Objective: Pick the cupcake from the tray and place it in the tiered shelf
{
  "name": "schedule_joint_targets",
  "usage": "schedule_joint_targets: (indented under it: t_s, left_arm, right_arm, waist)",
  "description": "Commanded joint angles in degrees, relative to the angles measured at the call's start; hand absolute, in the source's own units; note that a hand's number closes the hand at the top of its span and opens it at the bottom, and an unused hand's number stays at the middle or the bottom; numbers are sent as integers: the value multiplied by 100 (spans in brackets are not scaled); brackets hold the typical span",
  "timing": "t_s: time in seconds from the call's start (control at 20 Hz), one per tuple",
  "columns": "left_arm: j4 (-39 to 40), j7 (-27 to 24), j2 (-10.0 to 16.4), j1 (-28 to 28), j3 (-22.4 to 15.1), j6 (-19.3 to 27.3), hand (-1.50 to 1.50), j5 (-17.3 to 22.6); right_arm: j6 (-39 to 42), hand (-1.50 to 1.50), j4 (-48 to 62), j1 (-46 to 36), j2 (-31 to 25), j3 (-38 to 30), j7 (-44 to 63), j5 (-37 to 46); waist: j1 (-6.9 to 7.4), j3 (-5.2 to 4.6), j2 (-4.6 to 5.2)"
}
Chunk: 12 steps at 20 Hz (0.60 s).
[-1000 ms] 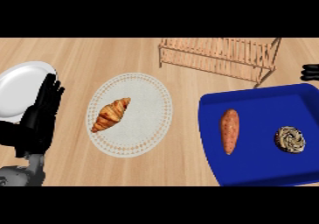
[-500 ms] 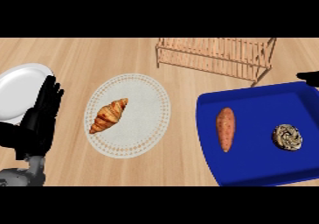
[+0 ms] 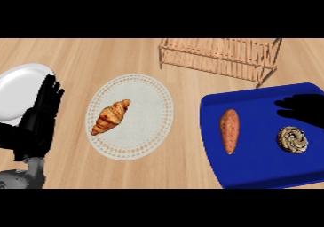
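Observation:
The cupcake (image 3: 293,139), brown with a pale swirl on top, sits at the right of the blue tray (image 3: 256,170). My right hand (image 3: 307,109) comes in from the right edge and hovers over the tray just behind the cupcake, fingers straight, open and holding nothing. The tiered shelf (image 3: 220,56), a light wooden rack, stands at the back of the counter beyond the tray. At the left my left hand (image 3: 38,119) rests open with its fingers up.
A sweet potato (image 3: 230,131) lies on the tray left of the cupcake. A croissant (image 3: 110,116) lies on a round white doily (image 3: 148,95) in the middle. A white plate (image 3: 13,91) sits at the far left, partly behind my left hand.
My right hand has moved from the upper right edge down and left over the tray, closer to the cupcake. The left hand has stayed still.

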Motion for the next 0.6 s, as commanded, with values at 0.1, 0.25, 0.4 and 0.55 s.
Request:
schedule_joint_targets:
  t_s: [0.1, 0.25, 0.4, 0.55]
  left_arm:
    - [-29, -62, -217, 88, -109, 51, 0, -151]
    - [141, -180, -113, 135, 97, -197, 0, -243]
    - [-209, 71, -96, 201, 206, -243, 0, -201]
    - [40, -85, -325, 118, 333, -398, 0, -309]
  right_arm:
    - [-1203, -150, 440, 667, -430, 673, -1214, 1969]
    - [-1679, -150, 1094, 414, 20, 778, -1332, 2285]
    - [-2004, -150, 1911, 313, 125, 813, -2008, 2491]
    - [-1804, -150, 1653, 448, 201, 509, -2060, 2561]
  waist:
    - [15, -4, 12]
    - [24, -17, 0]
    - [41, -16, -2]
    - [-20, -20, -14]
